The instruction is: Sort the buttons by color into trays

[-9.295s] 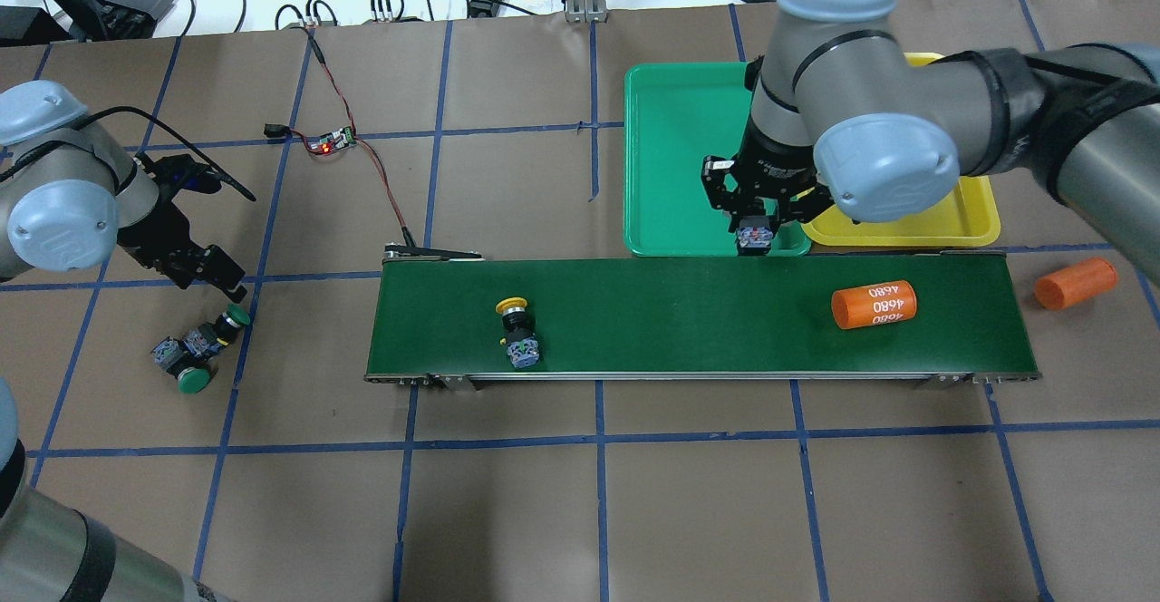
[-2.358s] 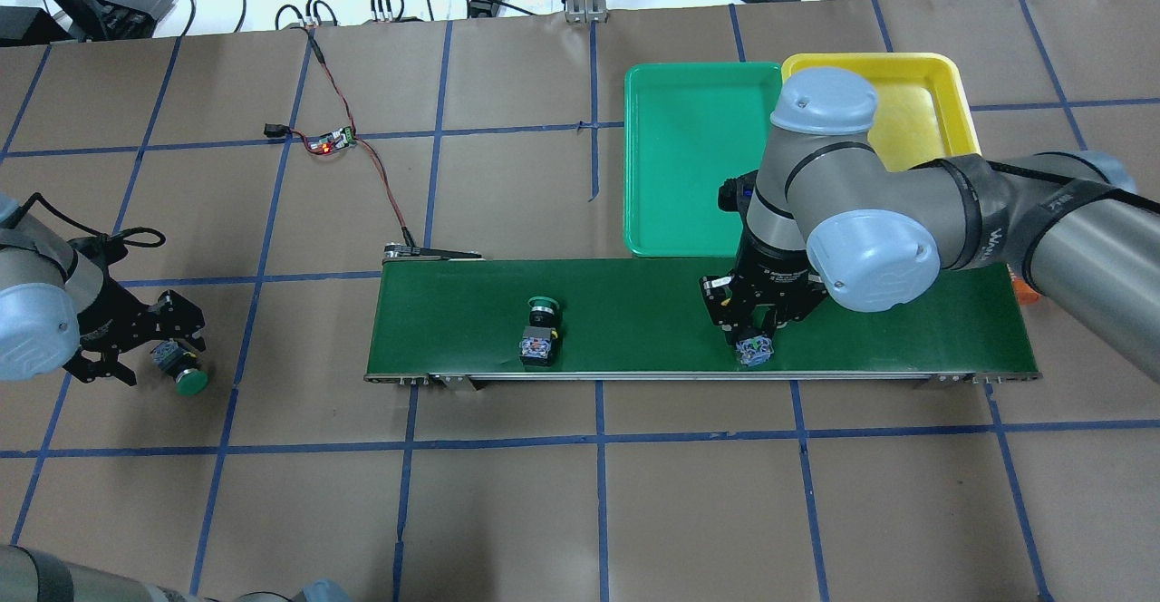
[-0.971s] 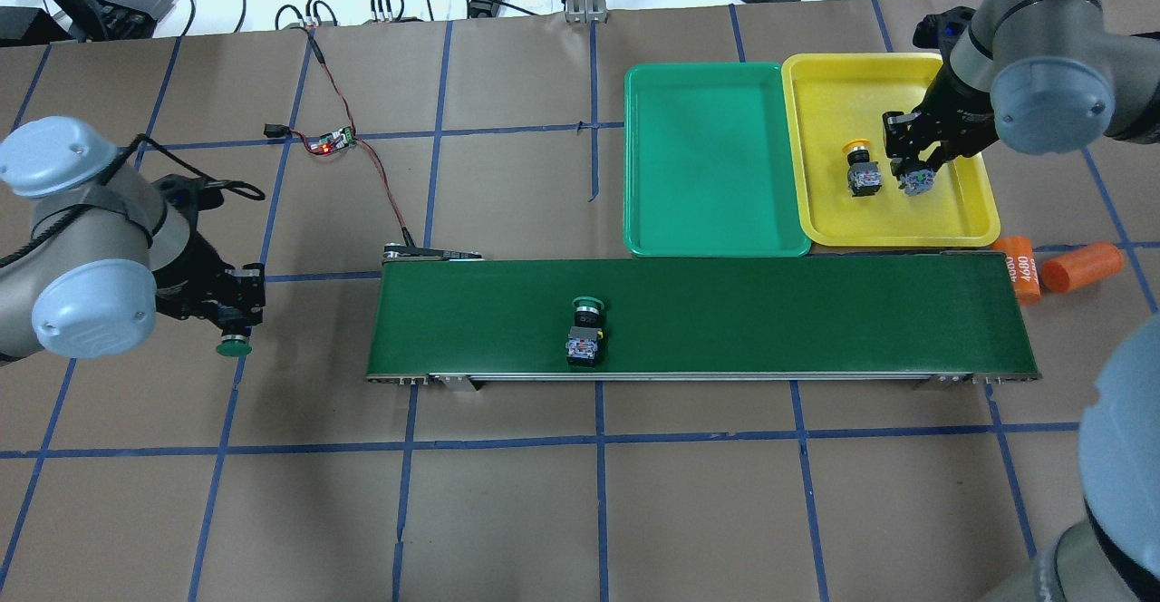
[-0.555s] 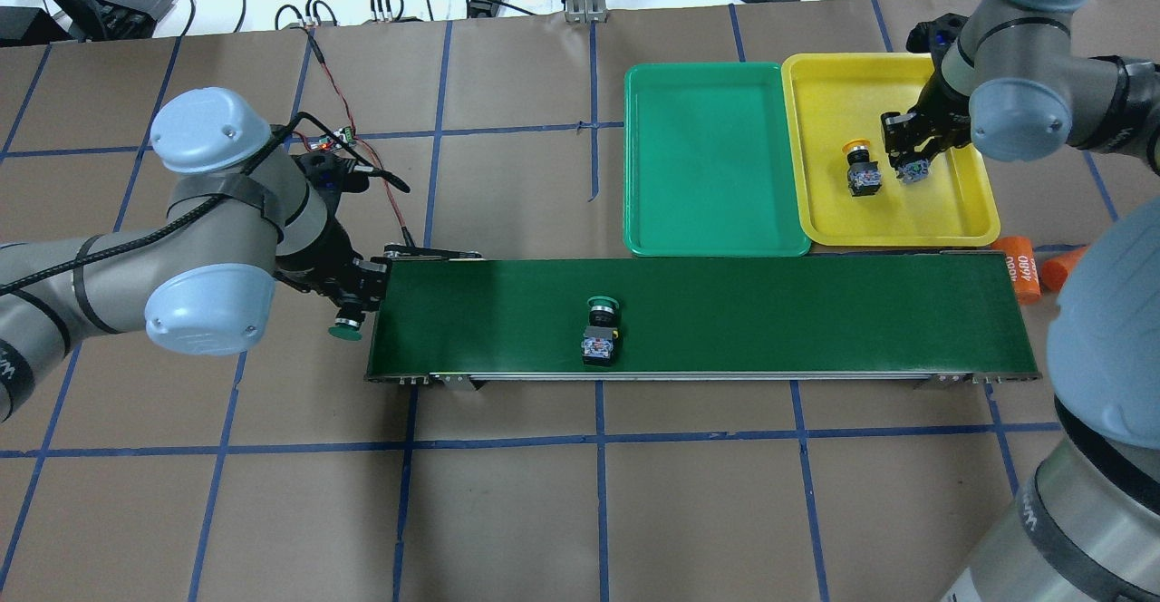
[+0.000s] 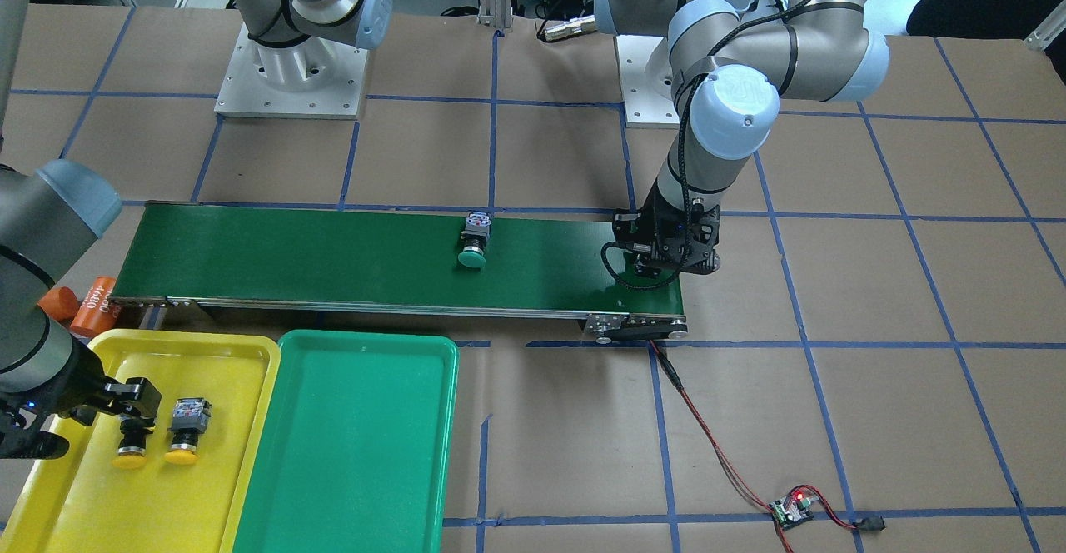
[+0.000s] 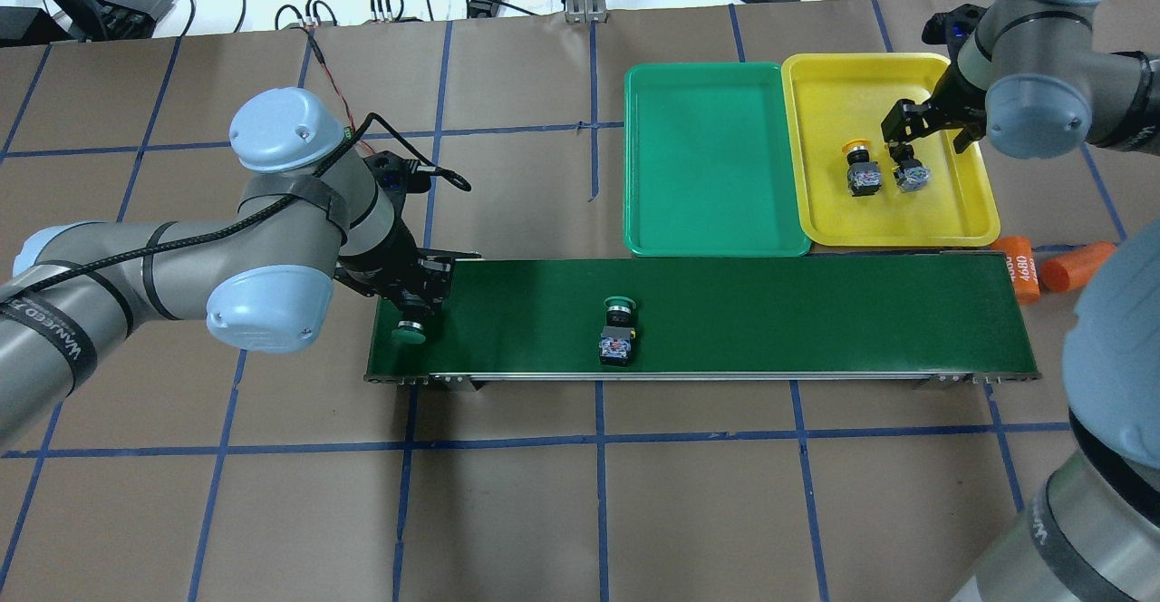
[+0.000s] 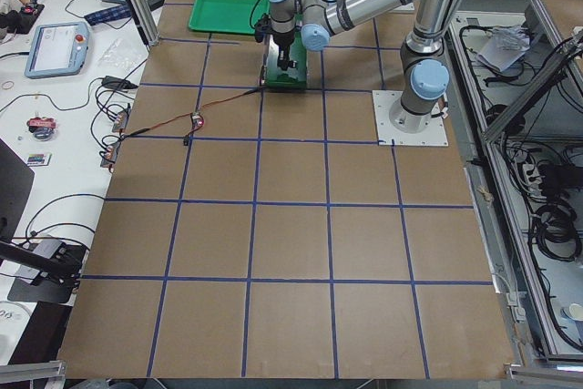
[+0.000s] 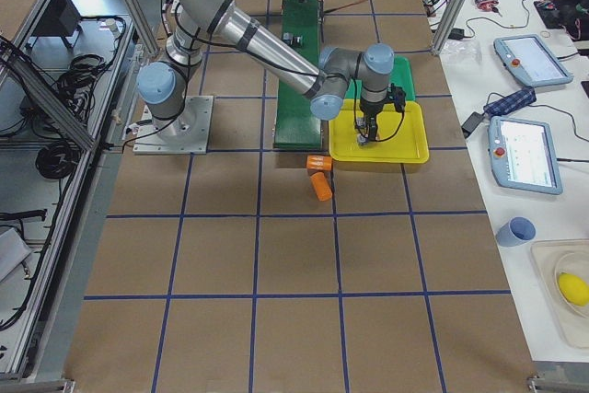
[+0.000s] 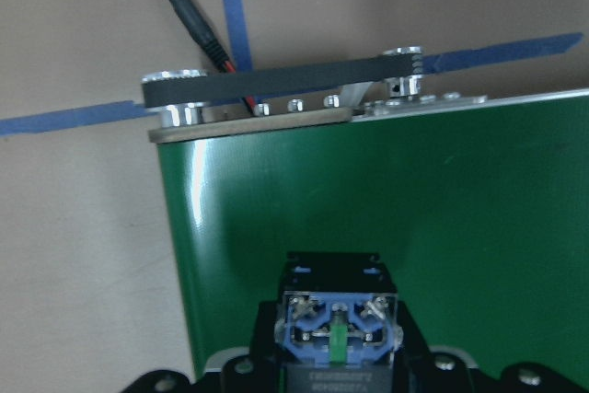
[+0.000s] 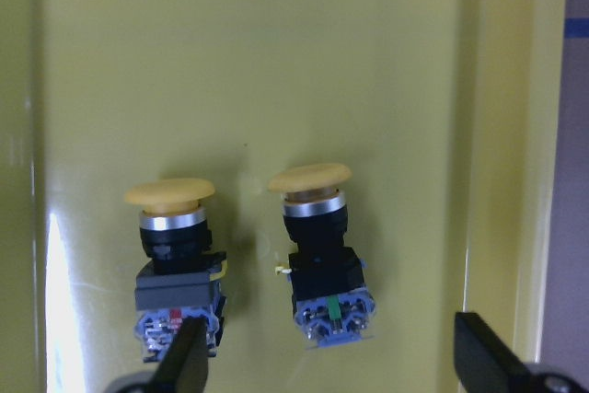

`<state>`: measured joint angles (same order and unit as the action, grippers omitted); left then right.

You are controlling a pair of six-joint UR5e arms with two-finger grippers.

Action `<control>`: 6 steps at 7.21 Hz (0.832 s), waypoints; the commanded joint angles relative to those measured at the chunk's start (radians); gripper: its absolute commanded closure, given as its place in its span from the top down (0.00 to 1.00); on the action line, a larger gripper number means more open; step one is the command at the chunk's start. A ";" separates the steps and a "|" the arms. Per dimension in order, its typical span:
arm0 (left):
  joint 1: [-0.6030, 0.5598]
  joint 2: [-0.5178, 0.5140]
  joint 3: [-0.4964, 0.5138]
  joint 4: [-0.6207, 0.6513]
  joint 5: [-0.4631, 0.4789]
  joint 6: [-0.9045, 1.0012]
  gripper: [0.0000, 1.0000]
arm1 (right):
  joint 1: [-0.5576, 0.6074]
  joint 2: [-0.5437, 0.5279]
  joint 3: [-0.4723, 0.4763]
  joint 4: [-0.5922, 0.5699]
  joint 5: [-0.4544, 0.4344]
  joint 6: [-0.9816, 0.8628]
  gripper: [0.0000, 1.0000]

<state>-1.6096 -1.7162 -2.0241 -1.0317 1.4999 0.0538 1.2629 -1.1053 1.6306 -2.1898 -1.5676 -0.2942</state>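
My left gripper (image 6: 415, 305) is shut on a green button (image 6: 409, 334) over the left end of the conveyor belt (image 6: 770, 312). The left wrist view shows the button's grey-blue end block (image 9: 338, 324) between the jaws. A second green button (image 6: 619, 330) lies on the belt. Two yellow buttons (image 6: 861, 171) (image 6: 911, 174) lie side by side in the yellow tray (image 6: 906, 221). My right gripper (image 6: 924, 131) hangs open just above them, its fingertips (image 10: 189, 356) apart. The green tray (image 6: 707, 158) stands to the left of the yellow one.
Two orange cylinders marked 4680 (image 6: 1024, 267) (image 6: 1078, 263) lie off the belt's right end. A small circuit board (image 5: 791, 510) with a red wire runs to the belt's left end. Brown paper with blue tape lines covers the table.
My left arm has carried the green button right, from beside the belt's end to over it. The button on the belt has moved right. My right gripper has opened and let go of the second yellow button.
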 commanded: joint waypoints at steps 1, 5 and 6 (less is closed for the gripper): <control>-0.004 -0.028 -0.004 0.004 -0.013 -0.064 0.17 | 0.007 -0.164 0.015 0.214 0.006 0.018 1.00; -0.013 -0.007 0.011 0.012 -0.021 -0.065 1.00 | 0.105 -0.494 0.229 0.375 0.015 0.171 1.00; -0.013 0.016 0.060 -0.011 -0.015 -0.065 1.00 | 0.134 -0.539 0.280 0.375 0.024 0.188 1.00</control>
<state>-1.6215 -1.7259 -2.0049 -1.0252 1.4822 -0.0105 1.3594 -1.5629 1.8267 -1.8187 -1.5516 -0.1313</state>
